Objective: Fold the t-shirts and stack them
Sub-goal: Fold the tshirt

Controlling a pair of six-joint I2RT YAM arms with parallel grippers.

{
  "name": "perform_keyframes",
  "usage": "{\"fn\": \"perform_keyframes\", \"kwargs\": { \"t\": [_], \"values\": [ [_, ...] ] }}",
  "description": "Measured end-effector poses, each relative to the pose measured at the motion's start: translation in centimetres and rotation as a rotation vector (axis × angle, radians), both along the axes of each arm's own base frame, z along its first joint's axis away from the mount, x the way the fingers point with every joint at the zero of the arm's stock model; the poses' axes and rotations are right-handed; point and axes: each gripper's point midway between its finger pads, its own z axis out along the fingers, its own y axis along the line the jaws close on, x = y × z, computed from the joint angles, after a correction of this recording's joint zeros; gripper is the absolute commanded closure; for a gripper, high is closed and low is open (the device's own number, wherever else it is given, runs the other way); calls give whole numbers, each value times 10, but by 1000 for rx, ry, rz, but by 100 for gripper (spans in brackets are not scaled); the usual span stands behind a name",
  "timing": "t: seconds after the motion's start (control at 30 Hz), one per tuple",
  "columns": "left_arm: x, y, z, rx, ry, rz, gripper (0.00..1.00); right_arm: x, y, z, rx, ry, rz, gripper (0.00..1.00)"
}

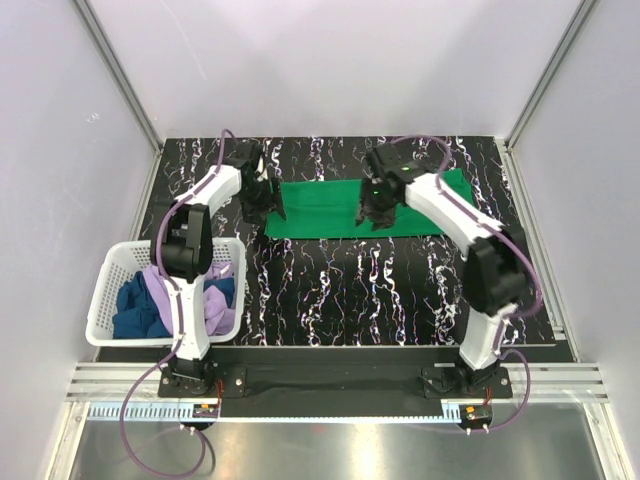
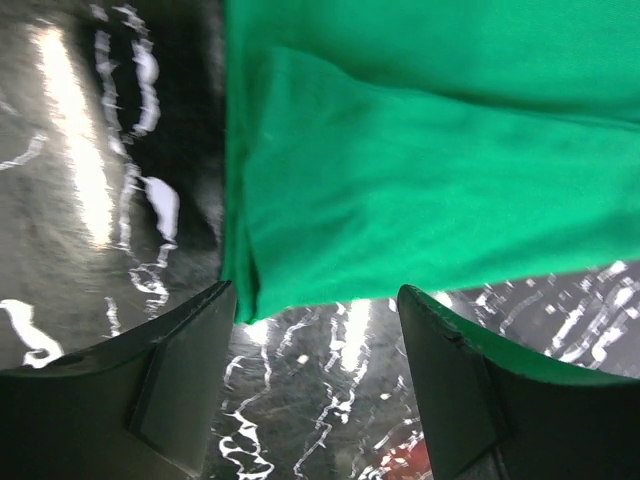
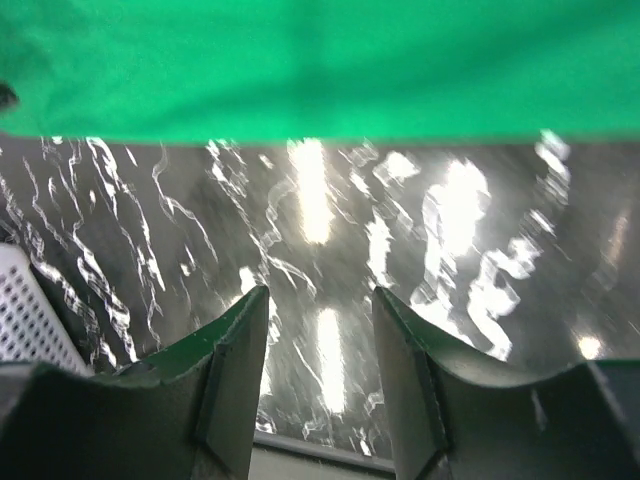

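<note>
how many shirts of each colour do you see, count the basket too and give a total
bright green cloth t-shirt: 1
lilac cloth t-shirt: 1
dark blue cloth t-shirt: 1
white plastic lattice basket: 1
total: 4

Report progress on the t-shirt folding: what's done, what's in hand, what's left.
Done: the green t-shirt lies folded into a flat band at the far side of the table. In hand: the left gripper and right gripper hang open at its near edge, gripping nothing, likely for another fold. Left: the lilac t-shirt and dark blue t-shirt lie bunched in the white basket; no stack yet.
</note>
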Motion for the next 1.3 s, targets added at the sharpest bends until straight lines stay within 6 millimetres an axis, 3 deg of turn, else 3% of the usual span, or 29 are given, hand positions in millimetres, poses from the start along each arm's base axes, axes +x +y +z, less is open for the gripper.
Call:
{"fn": "perform_keyframes", "kwargs": {
  "t": [0.13,0.33,0.5,0.83,0.9,1.13,1.3],
  "values": [
    [9,11,1,69,-21,17,27,-23,-34,29,40,-53,-58,48],
    [23,16,-3,111,-26,25,31,-52,-54,55,100,-126,-83,49],
    [14,19,-25,133,48,29,36,-44,-68,59,107,-148,-123,50],
    [9,13,-27,122,69,32,55,-38,-72,62,123,-164,-116,51],
    [6,9,-28,120,79,27,62,-36,-74,62,122,-170,-118,51],
    [-16,-5,-30,123,114,-9,86,-29,-88,63,116,-177,-154,53],
    [-35,-16,-29,127,138,-42,91,-26,-95,62,110,-179,-171,54]
  ]
}}
